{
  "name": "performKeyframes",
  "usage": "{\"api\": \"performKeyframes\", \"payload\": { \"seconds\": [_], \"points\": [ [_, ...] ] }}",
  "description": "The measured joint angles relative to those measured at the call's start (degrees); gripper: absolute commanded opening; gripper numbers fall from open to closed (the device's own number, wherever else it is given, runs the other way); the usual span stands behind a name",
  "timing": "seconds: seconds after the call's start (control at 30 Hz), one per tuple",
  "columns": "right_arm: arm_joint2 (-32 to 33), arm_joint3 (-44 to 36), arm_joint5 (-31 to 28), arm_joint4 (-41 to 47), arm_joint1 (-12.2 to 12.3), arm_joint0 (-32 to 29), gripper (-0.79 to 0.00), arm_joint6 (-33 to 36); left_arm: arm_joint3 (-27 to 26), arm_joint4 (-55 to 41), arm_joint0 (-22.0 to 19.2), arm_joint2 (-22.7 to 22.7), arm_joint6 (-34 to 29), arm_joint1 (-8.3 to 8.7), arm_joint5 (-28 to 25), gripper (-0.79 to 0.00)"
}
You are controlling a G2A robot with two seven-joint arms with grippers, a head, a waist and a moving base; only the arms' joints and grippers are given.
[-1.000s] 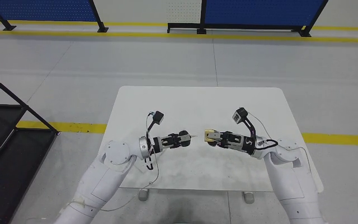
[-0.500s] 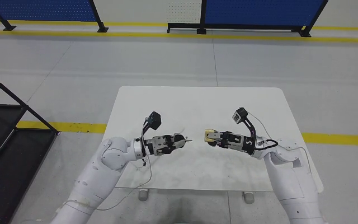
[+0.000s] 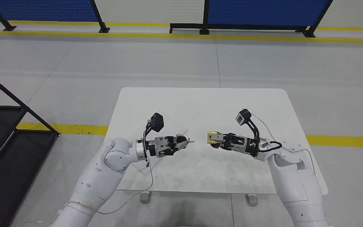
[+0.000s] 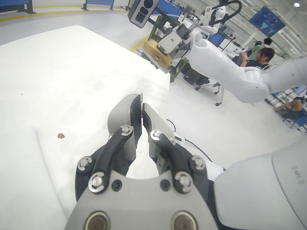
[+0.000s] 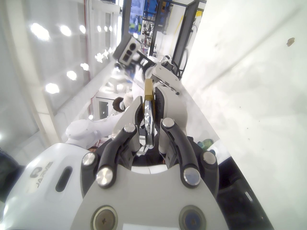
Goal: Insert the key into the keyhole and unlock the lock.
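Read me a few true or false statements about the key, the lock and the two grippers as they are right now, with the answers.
1. The left gripper is shut on the key. True.
2. The key is inside the lock. False: the key's tip stops short of the lock, with a gap between them.
3. The lock lies on the table. False: the right gripper holds it up off the table.
4. The right gripper is shut on the lock. True.
5. A small brown speck lies on the table. True.
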Motion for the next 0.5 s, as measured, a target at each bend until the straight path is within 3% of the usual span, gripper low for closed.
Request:
{"api": "performKeyframes", "payload": {
  "seconds": [0.13,0.23,0.4,0.5],
  "points": [
    [0.0,0.0,0.0,0.0,0.0,0.0,-0.785,0.0,-0.7,13.1,-0.9,-0.4,4.9,-0.06,-1.7,-0.785],
    [0.0,0.0,0.0,0.0,0.0,0.0,-0.785,0.0,-2.4,24.3,-1.0,-0.2,12.0,-0.19,-3.4,-0.785],
    [0.0,0.0,0.0,0.0,0.0,0.0,-0.785,0.0,-6.0,49.0,-1.2,0.5,29.0,0.44,-4.1,-0.785],
    [0.0,0.0,0.0,0.0,0.0,0.0,-0.785,0.0,-6.6,66.1,-1.1,2.0,41.6,1.08,0.5,-0.785]
  ]
}}
